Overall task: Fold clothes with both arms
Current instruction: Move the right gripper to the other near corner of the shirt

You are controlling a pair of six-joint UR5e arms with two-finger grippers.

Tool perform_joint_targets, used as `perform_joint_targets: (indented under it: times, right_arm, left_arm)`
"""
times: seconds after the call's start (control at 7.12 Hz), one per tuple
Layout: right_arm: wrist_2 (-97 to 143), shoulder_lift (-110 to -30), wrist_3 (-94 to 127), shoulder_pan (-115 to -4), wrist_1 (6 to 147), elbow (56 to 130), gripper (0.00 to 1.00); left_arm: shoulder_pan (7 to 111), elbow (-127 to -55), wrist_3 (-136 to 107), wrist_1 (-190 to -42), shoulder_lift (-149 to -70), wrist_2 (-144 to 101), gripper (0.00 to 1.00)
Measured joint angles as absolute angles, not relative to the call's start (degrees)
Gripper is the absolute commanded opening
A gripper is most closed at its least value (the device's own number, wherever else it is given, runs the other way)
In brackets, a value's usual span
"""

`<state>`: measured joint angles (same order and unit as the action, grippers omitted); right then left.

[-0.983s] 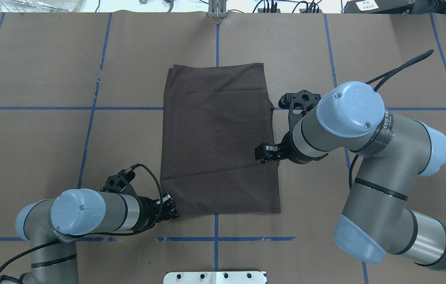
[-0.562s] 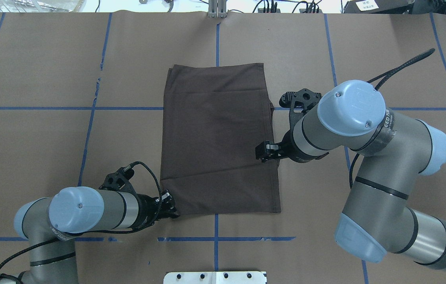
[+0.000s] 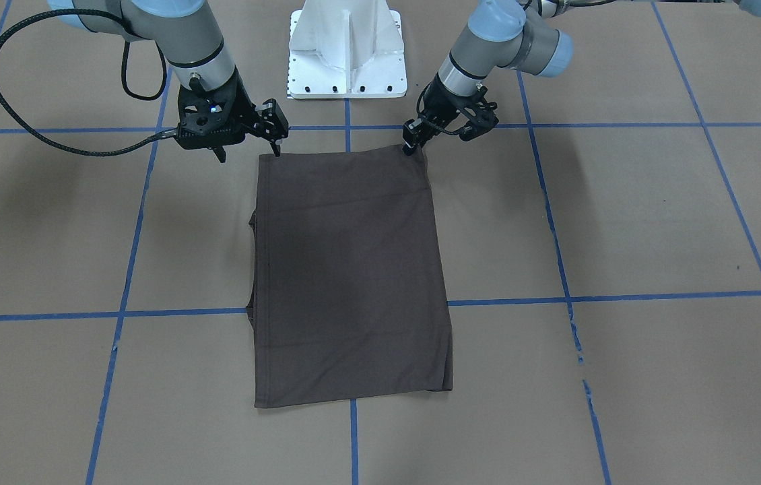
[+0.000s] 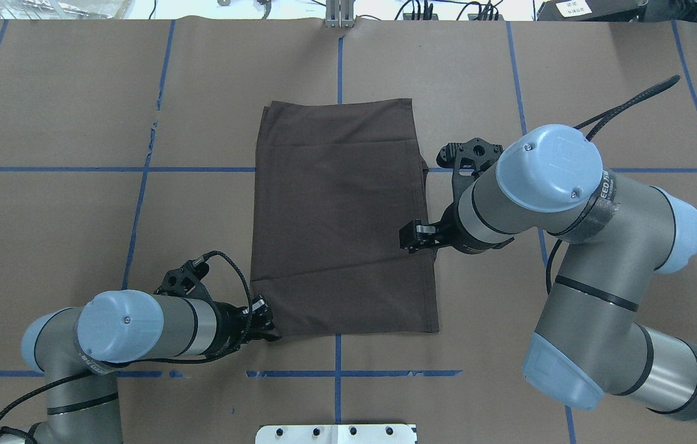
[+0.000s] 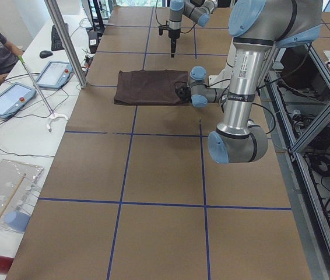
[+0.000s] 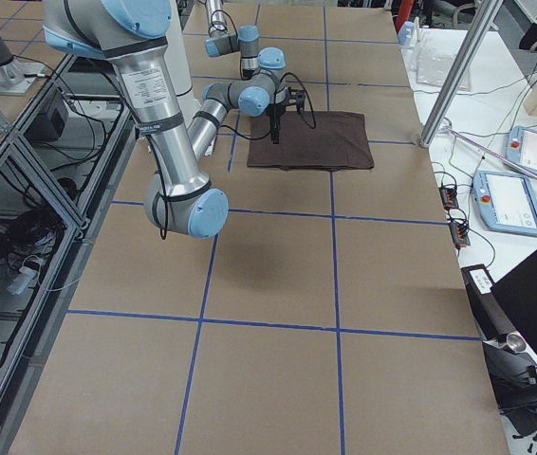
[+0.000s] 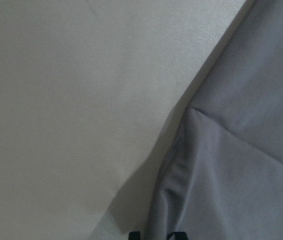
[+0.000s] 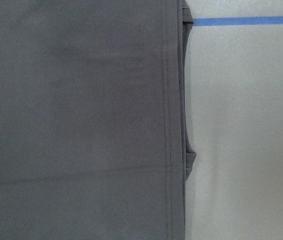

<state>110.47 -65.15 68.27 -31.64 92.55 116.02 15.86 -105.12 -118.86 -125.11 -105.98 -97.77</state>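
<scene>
From across the table (image 3: 623, 215), we see the dark brown T-shirt (image 3: 347, 269) lying flat in the middle, folded into a tall rectangle. The left fingers (image 3: 410, 144) are down at its robot-side corner on that arm's side, touching the cloth. The right fingers (image 3: 279, 138) hang just above the other robot-side corner.

In the overhead view, the left fingers (image 4: 264, 320) meet the T-shirt's (image 4: 342, 216) near left corner, and a crease runs from there across the cloth. The right fingers (image 4: 413, 238) show over the right edge, partway along it.

From the left end, we see the right arm (image 5: 176, 14) pointing straight down, raised above the table.

In the left wrist view, a ridge of cloth runs down between two black fingertips (image 7: 177, 236): the left fingers are still partly open around the T-shirt's corner.

The right wrist view looks down on the T-shirt's stitched edge (image 8: 167, 100), with a blue tape line (image 8: 241, 21) on the table beside it. The right fingers look released and grasp nothing.
</scene>
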Motion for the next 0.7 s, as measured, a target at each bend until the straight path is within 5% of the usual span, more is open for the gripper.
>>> perform_joint_targets:
  times: [0.14, 0.7]
  right_arm:
    - [110.5, -65.2, 68.3, -31.6, 92.5, 116.0, 1.00]
    - [110.2, -65.7, 72.2, -30.9, 92.5, 116.2, 1.00]
  left_arm:
    - [15.9, -105.1, -118.9, -124.6, -106.0, -97.7, 0.00]
    - [15.8, -105.8, -118.4, -123.5, -106.1, -97.8, 0.00]
